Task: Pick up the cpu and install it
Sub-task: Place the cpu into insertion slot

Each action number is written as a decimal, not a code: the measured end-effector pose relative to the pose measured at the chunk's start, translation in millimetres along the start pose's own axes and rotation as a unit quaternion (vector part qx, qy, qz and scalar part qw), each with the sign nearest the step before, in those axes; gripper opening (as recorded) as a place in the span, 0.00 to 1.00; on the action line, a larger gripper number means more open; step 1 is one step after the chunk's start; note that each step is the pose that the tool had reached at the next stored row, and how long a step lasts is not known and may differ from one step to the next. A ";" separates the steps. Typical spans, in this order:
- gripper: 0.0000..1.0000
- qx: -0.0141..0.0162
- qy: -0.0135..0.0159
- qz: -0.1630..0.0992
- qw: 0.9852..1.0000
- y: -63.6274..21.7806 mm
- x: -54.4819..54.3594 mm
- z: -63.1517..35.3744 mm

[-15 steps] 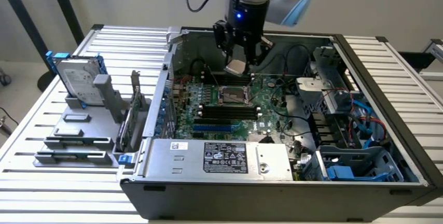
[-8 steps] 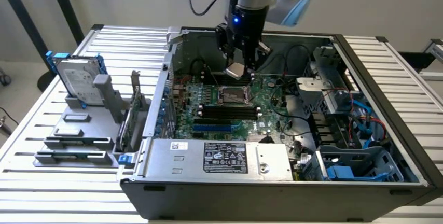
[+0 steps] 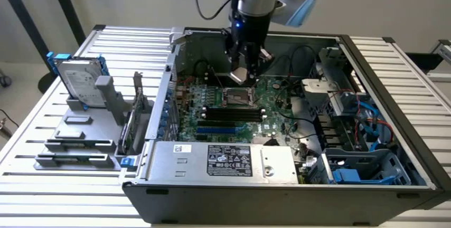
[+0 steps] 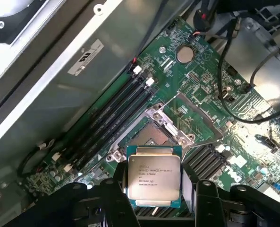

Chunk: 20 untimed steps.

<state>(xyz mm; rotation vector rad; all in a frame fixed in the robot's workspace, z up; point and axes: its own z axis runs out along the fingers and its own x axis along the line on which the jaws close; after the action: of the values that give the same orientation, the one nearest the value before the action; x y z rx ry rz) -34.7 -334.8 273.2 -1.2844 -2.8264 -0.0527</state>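
The cpu (image 4: 154,176), a small square chip with a silver printed top and green edge, is clamped between my gripper's (image 4: 155,191) two black fingers (image 4: 115,189). It hangs just above the open metal-framed socket (image 4: 151,135) on the green motherboard (image 4: 201,94). In the exterior view the gripper (image 3: 242,76) reaches down into the open computer case (image 3: 282,186), with the cpu (image 3: 239,75) showing silver at its tip, a little above the socket (image 3: 238,97).
Black memory slots (image 3: 233,114) lie just in front of the socket. Black cables (image 3: 292,98) run on the exterior view's right of it. A silver hard drive with blue rails (image 3: 80,83) stands on a grey rack outside the case. The power supply (image 3: 225,159) fills the left half of the case's front.
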 end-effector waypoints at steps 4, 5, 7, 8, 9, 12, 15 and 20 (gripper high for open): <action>0.55 -0.002 -0.001 0.036 0.999 -0.1 -0.3 5.9; 0.55 -0.002 -0.001 0.045 0.999 -0.1 -0.4 7.3; 0.55 -0.003 -0.001 0.064 0.998 -0.2 -0.5 10.3; 0.55 -0.003 -0.001 0.073 0.997 -0.2 -0.6 11.7; 0.55 -0.004 -0.001 0.082 0.997 -0.2 -0.6 13.2; 0.55 -0.005 -0.002 0.109 0.994 -0.3 -0.8 17.7; 0.55 -0.006 -0.002 0.136 0.991 -0.3 -1.1 22.1; 0.55 -0.009 -0.003 0.181 0.983 -0.4 -1.4 29.2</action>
<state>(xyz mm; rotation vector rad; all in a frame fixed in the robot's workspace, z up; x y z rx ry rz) -34.7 -334.8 244.0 -1.7784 -2.5527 -0.0624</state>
